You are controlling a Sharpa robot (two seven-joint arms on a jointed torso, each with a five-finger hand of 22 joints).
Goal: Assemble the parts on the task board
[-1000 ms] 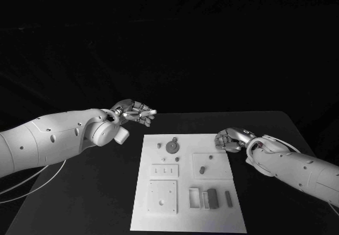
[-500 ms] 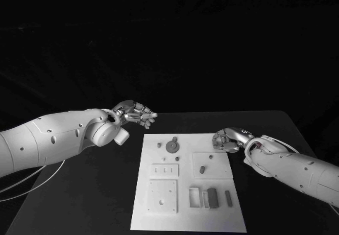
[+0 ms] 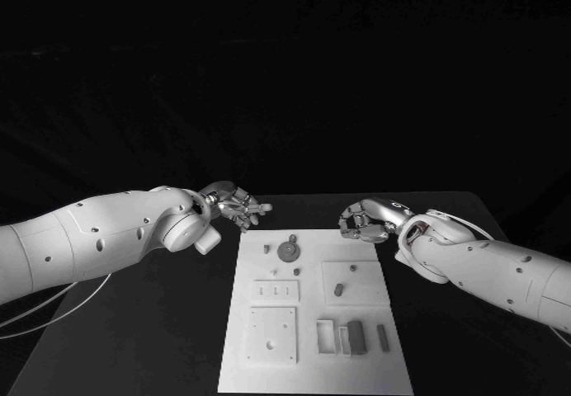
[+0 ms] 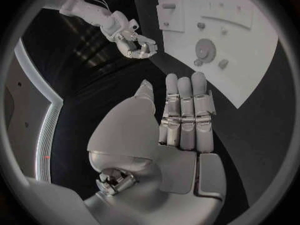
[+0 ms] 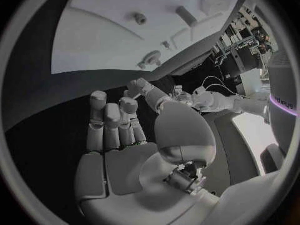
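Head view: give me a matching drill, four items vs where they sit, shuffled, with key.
Items:
1. left hand
2. right hand
3. round disc part
4. task board

Places:
A. on the board's far end
B. middle of the black table
C. off the board's far right corner
D. off the board's far left corner

Pairs: 1-D, 2-C, 3-A, 4-B

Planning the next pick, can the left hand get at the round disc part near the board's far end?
Probably yes: the left hand hovers open by the board's far corner, and nothing lies between it and the disc.
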